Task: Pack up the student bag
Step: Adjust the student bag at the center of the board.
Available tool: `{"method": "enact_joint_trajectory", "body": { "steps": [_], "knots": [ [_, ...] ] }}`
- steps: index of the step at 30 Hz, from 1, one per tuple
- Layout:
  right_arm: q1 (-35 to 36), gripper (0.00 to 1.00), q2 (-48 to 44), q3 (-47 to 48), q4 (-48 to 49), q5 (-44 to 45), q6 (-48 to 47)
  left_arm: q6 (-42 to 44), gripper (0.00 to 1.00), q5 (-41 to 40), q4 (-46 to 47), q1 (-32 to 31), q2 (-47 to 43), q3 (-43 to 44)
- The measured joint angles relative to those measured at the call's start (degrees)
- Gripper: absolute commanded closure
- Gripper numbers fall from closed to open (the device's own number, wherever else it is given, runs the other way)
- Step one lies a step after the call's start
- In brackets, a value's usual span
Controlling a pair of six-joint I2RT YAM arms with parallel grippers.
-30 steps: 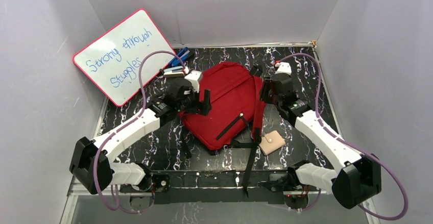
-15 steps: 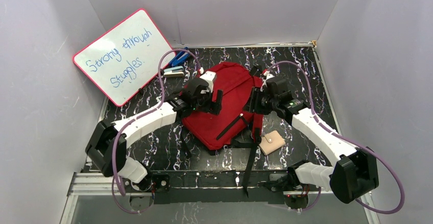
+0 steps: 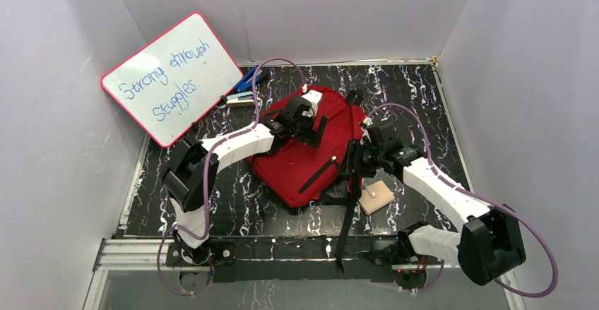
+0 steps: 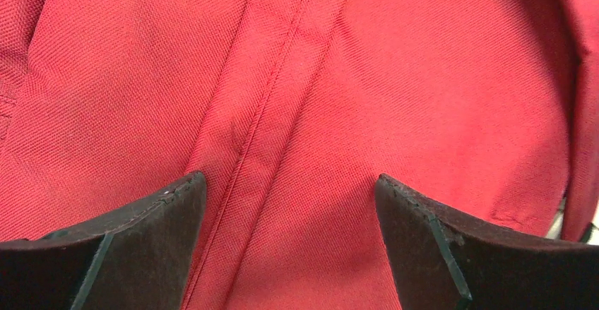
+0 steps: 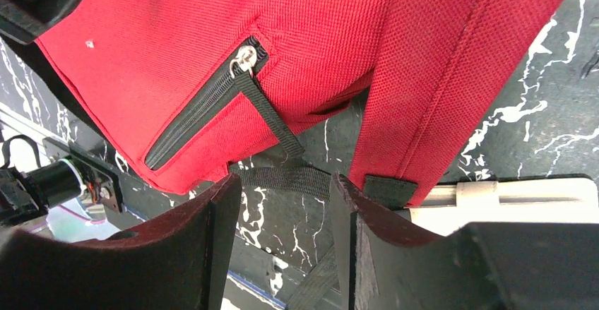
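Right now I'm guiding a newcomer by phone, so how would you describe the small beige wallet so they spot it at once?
Find the dark-red student bag in the middle of the black marbled table. Off its near right corner, just right of the trailing black straps, the wallet lies flat on the table. It alone is small, flat and pale beige.

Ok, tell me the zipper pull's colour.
Black; the zipper pull shows best in the right wrist view.

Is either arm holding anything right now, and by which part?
Nothing is held. The left gripper hangs open over the student bag; the right gripper is open near its black zipper pull, clamping nothing.
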Motion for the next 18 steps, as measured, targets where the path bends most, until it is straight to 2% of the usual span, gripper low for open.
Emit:
{"method": "enact_joint_trajectory", "body": {
  "steps": [5,11,18],
  "knots": [
    [0.00,0.42,1.29,-0.96,2.75,-0.96,0.35,0.28,0.13,-0.31,0.76,0.00,1.40,-0.04],
    [0.00,0.48,4.44,-0.96,6.69,-1.55,0.26,0.04,0.13,-0.35,2.29,0.09,1.40,-1.11],
    [0.00,0.63,6.97,-0.96,9.07,-2.60,0.02,-0.17,0.13,-0.35,3.15,0.37,1.40,-1.66]
  ]
}}
